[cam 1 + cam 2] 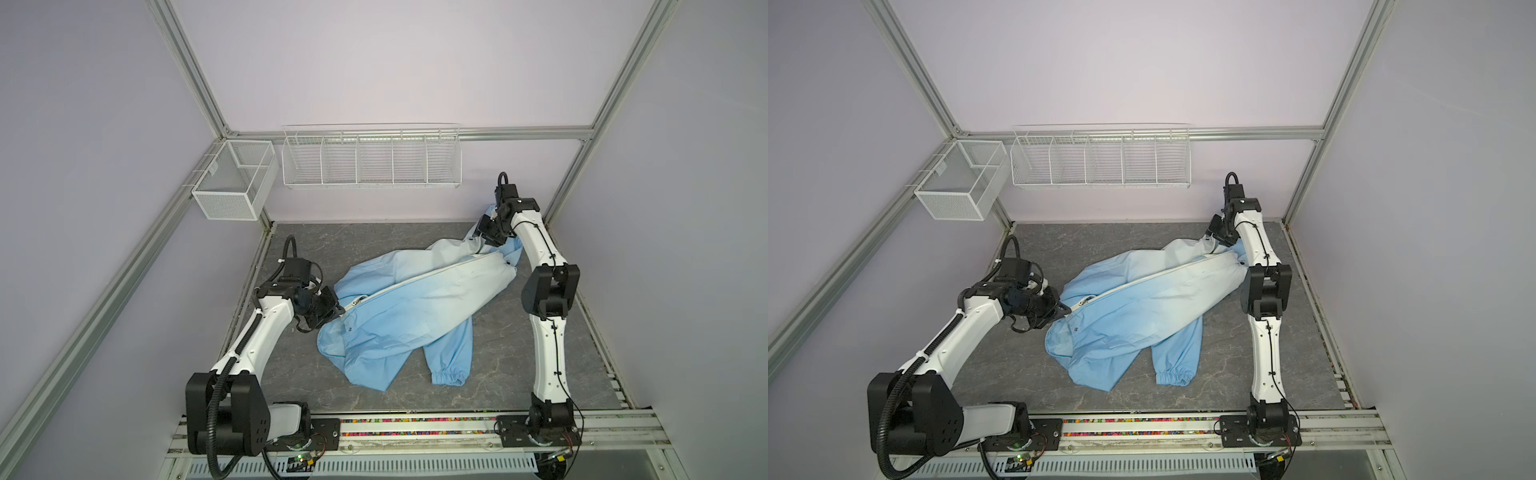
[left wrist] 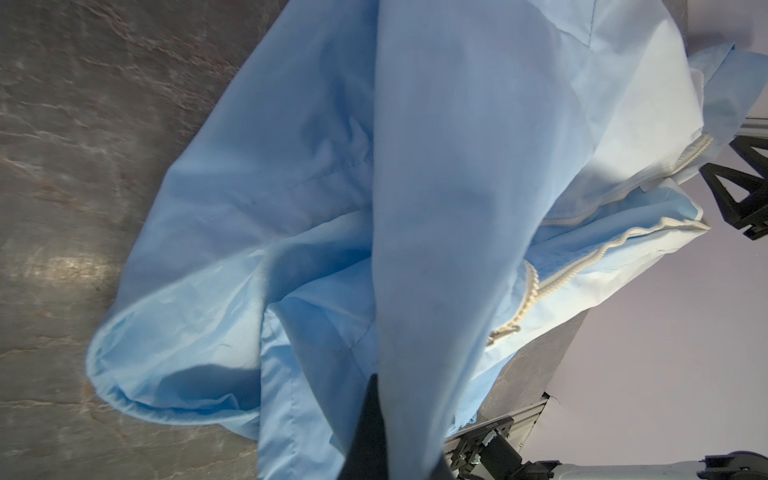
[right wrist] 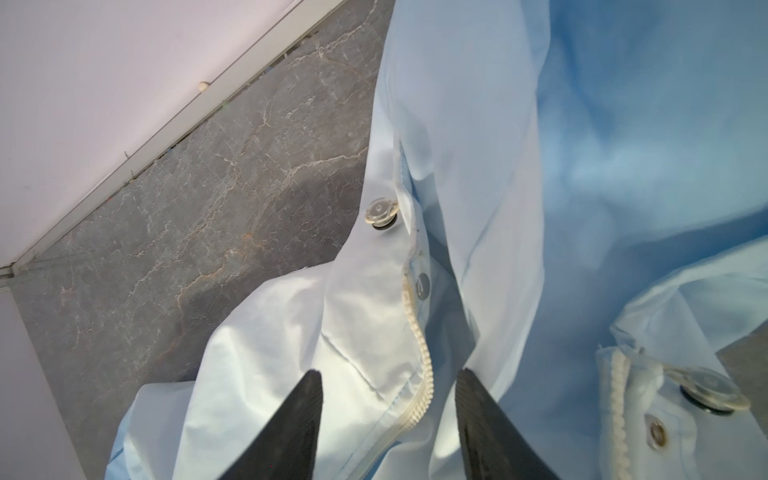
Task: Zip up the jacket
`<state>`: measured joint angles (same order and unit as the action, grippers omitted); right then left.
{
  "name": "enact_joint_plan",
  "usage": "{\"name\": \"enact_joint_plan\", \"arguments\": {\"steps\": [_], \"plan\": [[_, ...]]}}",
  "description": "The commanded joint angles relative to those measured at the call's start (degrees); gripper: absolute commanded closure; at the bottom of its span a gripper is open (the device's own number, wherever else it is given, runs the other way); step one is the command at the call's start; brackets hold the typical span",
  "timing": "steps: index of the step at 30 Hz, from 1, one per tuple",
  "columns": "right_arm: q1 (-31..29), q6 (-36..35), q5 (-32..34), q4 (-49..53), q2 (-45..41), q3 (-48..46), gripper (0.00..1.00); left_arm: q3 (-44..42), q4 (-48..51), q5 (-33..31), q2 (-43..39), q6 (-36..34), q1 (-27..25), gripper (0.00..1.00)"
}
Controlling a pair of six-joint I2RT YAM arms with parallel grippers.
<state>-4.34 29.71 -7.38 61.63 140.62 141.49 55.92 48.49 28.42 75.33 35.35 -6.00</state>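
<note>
Pale-blue cloth fills both wrist views, folks, and each one tells me something the overhead shots cannot. On the right wrist view my right pincer [image 3: 390,371] stands with its two black fingers [image 3: 303,424] apart. The cream-white toothed zipper [image 3: 424,374] runs down between them, and nothing is squeezed. Clear round snap studs [image 3: 380,212] sit just beside the zipper's end, with a crispness I don't get from above.

Over to the left wrist view: my left pincer [image 2: 374,386] is shut tight on a fold of the thin light-blue fabric jacket [image 2: 457,166], with one dark finger showing under the cloth. Only this view shows the zipper's [image 2: 582,257] two rows parted close to my grip. A small pale piece sits at the end of the teeth, and I cannot tell whether it is the slider.

Now from above, in both top views: the whole jacket [image 1: 415,307] [image 1: 1133,307] lies rumpled in the middle of the grey marbled tabletop [image 1: 519,374]. It stretches on a diagonal between my left pincer [image 1: 338,312] at its near-left end and my right pincer [image 1: 484,243] at its far-right end. The zipper [image 1: 415,277] reads as one cream line along that diagonal, splitting into a small loop beside the left pincer. The colour runs from stronger blue at the left end to whitish at the right. One sleeve [image 1: 451,349] trails toward the front, its gathered elastic cuff [image 1: 449,379] flat on the tabletop.
</note>
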Motion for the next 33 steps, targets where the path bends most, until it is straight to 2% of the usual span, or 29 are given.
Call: {"name": "enact_joint_plan", "arguments": {"steps": [1,9,12,18,27,33], "plan": [[-0.1,-1.5,1.4,0.0,2.1,0.9,0.48,-0.5,1.3,0.2,-0.3,-0.3,0.5,1.00],[-0.1,-0.1,0.5,-1.7,4.4,1.2,0.54,0.1,2.3,-0.2,-0.1,-0.5,0.5,1.00],[0.0,0.9,-0.2,-2.9,5.1,1.5,0.60,0.1,2.9,-0.4,-0.3,-0.6,0.5,1.00],[0.6,3.0,-1.7,-5.2,5.2,2.8,0.92,0.2,4.0,-0.4,-0.5,-1.5,0.5,1.00],[2.7,10.2,-9.0,-14.2,-2.1,2.9,0.93,-0.2,3.8,0.1,-0.6,-2.1,0.6,1.00],[5.3,17.3,-15.3,-15.9,-4.7,2.5,0.93,-0.4,3.2,0.7,-0.2,-2.4,0.6,1.00]]}}
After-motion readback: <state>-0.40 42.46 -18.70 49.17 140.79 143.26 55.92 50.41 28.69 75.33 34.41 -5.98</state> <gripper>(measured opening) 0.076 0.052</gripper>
